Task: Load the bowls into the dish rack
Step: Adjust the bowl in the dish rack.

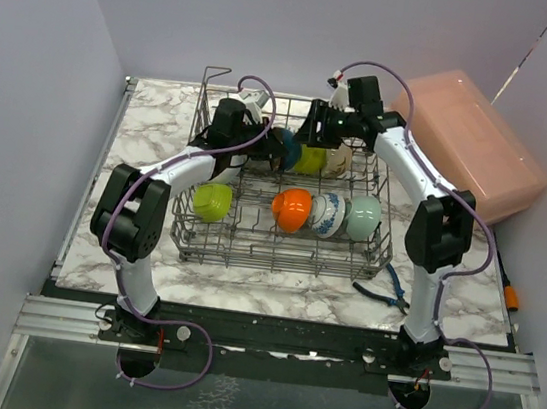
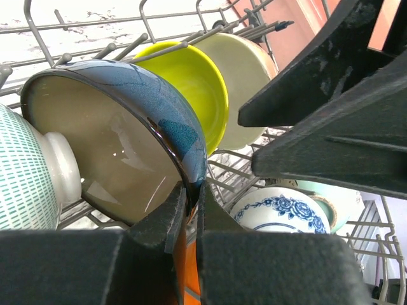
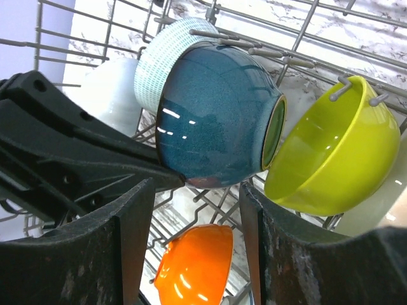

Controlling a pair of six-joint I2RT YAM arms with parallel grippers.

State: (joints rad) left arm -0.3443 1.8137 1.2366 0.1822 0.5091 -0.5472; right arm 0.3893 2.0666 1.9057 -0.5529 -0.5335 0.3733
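**Inspector:** Where is the dish rack [image 1: 246,261]?

**Assessor:** It sits mid-counter [image 1: 152,128], between the two arms. In its near row, from left to right, are a lime green bowl [image 1: 211,200], an orange bowl [image 1: 291,208], a blue-patterned bowl [image 1: 328,215] and a mint bowl [image 1: 364,217]. Each stands on edge among the tines.

**Inspector:** And the far row?

**Assessor:** The dark teal bowl [image 2: 152,95] stands tilted there, with its open side turned toward the left arm. A dash-patterned bowl [image 3: 159,57] touches it on the left. The yellow-green bowl [image 3: 331,159] is just beside it on the right, and a cream bowl [image 2: 248,82] is further right.

**Inspector:** What is the state of the left gripper [image 2: 189,190]?

**Assessor:** It is closed on the rim of the dark teal bowl, with one finger inside and one outside. A thin rim pinch probably suits the crowded row, because it lets the bowl go in on edge between close neighbours.

**Inspector:** And the right gripper [image 3: 197,187]?

**Assessor:** Its jaws stand well apart and hold nothing. It hangs close to the dark teal bowl's outer curve, with a finger to either side. It is probably there to back the bowl and keep it from rolling onto the yellow-green bowl.

**Inspector:** Is there a risk?

**Assessor:** The bowl is not yet released. It may tip right once it is let go.
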